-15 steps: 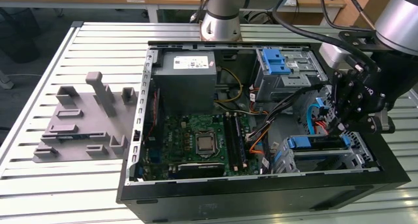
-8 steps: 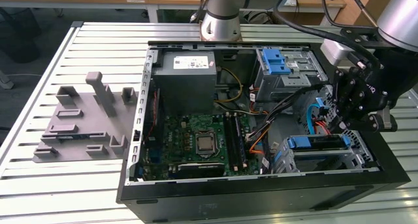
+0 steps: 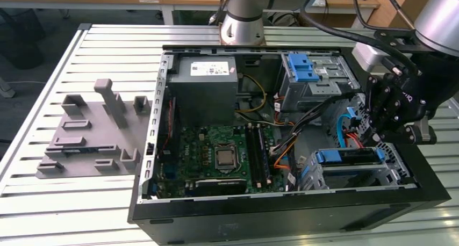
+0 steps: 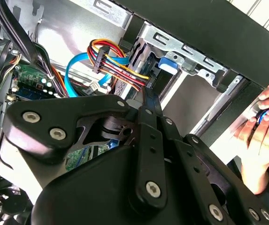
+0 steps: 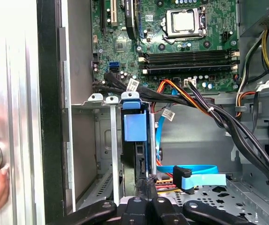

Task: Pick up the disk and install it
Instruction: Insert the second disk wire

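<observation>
A grey moulded holder block (image 3: 93, 133) with upright posts sits on the slatted table (image 3: 43, 85) at the exterior view's left, beside an open computer case (image 3: 287, 203) lying on its side with motherboard (image 3: 215, 154) and power supply (image 3: 208, 77) exposed. Toward the exterior view's right, the disk (image 3: 349, 157), edged in its blue carrier, stands seated in the lower metal drive cage (image 3: 398, 168); in the first wrist view the disk (image 5: 135, 140) sits upright in that cage's slot. The black gripper (image 3: 391, 117) hangs over the case just above the cage, its fingers (image 5: 146, 187) pressed together at the disk's edge. A person's hand (image 4: 263, 136) rests outside the case wall in both wrist views.
</observation>
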Robot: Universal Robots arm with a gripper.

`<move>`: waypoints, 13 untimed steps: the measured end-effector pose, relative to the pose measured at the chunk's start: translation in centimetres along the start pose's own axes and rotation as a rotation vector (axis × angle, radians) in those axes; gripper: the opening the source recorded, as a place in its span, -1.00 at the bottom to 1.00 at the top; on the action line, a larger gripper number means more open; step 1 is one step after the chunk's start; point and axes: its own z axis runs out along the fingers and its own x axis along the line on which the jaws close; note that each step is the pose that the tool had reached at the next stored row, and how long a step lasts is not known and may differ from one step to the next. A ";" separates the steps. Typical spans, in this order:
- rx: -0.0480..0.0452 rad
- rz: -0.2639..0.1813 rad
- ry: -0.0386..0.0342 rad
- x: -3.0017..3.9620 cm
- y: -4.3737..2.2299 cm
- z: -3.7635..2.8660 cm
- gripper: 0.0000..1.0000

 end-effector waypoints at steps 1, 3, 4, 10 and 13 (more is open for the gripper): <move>0.0000 0.000 -0.0002 0.00 0.00 0.00 -0.79; 0.0000 0.000 0.0000 0.00 0.11 -0.05 -0.79; -0.0001 0.000 -0.0002 0.02 0.30 -0.05 -0.79; 0.0000 0.000 -0.0009 0.09 0.66 -0.70 -0.79; -0.0001 0.000 -0.0010 0.12 0.74 -1.00 -0.79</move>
